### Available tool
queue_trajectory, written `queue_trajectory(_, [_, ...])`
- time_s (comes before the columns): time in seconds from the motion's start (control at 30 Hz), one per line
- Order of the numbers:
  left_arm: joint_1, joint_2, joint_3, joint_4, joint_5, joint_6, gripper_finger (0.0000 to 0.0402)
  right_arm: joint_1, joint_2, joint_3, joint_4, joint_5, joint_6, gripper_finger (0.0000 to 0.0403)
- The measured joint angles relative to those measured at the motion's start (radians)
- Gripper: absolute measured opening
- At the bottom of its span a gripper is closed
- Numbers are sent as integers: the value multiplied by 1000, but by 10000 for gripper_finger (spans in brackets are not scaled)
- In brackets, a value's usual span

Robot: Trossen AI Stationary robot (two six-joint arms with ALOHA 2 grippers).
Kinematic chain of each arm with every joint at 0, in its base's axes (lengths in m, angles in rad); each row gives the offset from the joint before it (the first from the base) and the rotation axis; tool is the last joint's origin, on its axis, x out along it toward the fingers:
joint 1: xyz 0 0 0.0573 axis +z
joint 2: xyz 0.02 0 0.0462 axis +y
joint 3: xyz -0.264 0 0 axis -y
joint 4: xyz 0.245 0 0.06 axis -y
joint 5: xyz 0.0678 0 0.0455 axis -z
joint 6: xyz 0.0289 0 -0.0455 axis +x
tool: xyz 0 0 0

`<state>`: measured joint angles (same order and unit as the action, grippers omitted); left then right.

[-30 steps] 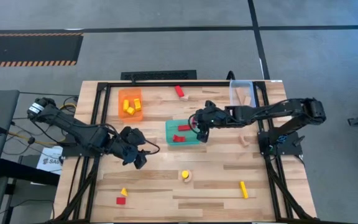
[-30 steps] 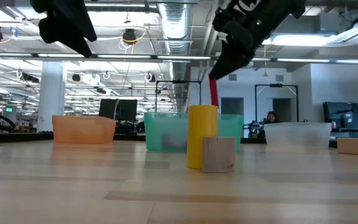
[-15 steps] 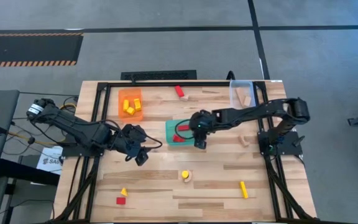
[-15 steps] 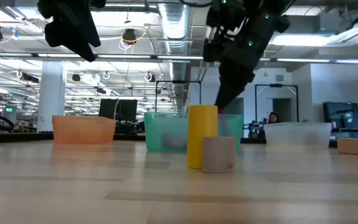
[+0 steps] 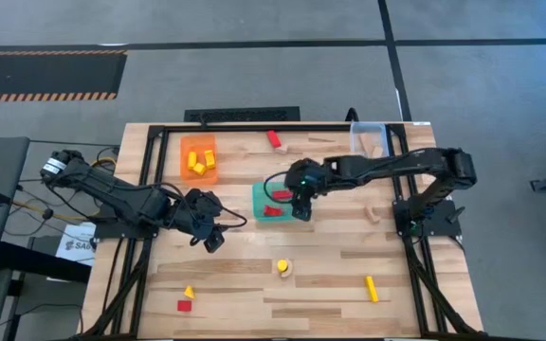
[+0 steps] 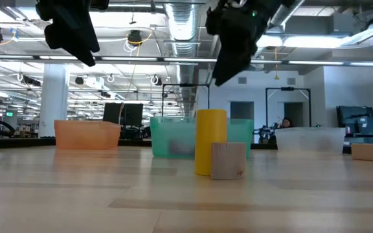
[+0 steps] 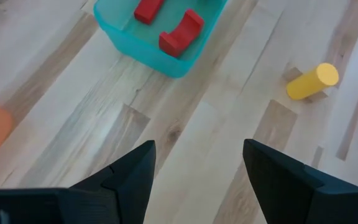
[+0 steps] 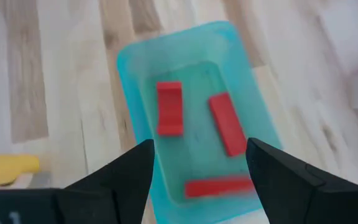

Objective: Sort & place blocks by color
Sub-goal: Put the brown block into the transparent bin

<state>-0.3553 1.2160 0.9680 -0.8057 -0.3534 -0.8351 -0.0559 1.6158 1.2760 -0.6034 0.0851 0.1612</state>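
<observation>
three red blocks lie in the see-through teal plastic tray from above. a second ago the right gripper was squeezing a red block over it; now its fingers are spread with nothing between them, so that block has dropped in. the left gripper waits nearby, spread and empty. a yellow round block and others sit loose on the wooden table.

low view: the yellow round block stands by a pale wood cube.

right wrist view: three red blocks in the tray. red sorting moves on; more blocks are left.
</observation>
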Motion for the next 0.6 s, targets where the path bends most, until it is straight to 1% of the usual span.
queue_trajectory(0.23, [0,0,-2,-7,-2,6,231,-16,-79,13,-140,4,105,275])
queue_trajectory(0.37, [0,1,-2,-11,-8,7,231,-13,-110,13,-256,10,167,275])
queue_trajectory(0.53, [0,1,-2,-21,-8,7,231,29,-138,11,-465,12,291,276])
queue_trajectory(0.6, [0,1,-2,-23,-8,7,231,55,-142,12,-556,30,330,276])
